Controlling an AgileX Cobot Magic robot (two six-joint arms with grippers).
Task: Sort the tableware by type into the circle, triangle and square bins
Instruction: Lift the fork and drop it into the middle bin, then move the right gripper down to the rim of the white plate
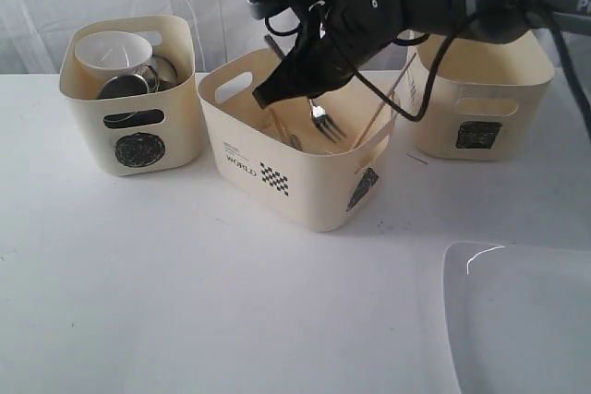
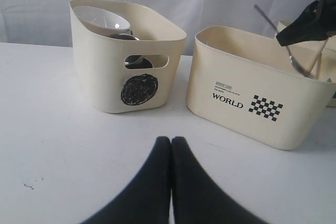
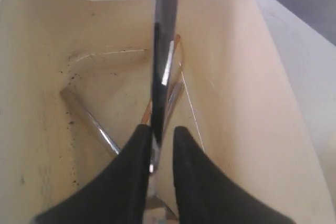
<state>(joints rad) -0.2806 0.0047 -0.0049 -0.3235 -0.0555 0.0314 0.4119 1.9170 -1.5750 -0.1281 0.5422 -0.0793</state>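
My right gripper [image 1: 277,88] hangs over the middle bin [image 1: 277,159], which bears a black triangle. A steel fork [image 1: 320,120] stands tines down between its fingers. In the right wrist view the fork's handle [image 3: 160,66] rests against one finger, with a gap to the other finger [image 3: 186,145], so my right gripper [image 3: 160,129] is open. Another steel utensil [image 3: 89,119] and wooden chopsticks [image 1: 379,117] lie in that bin. The circle bin [image 1: 92,126] holds a white bowl [image 1: 111,51] and steel mugs [image 1: 138,80]. My left gripper [image 2: 171,140] is shut and empty above the table.
The square bin [image 1: 443,89] stands at the back right, partly behind my right arm. A large white plate [image 1: 522,320] lies at the table's front right corner. The left wrist view shows the circle bin [image 2: 105,66] and the triangle bin [image 2: 236,77] side by side.
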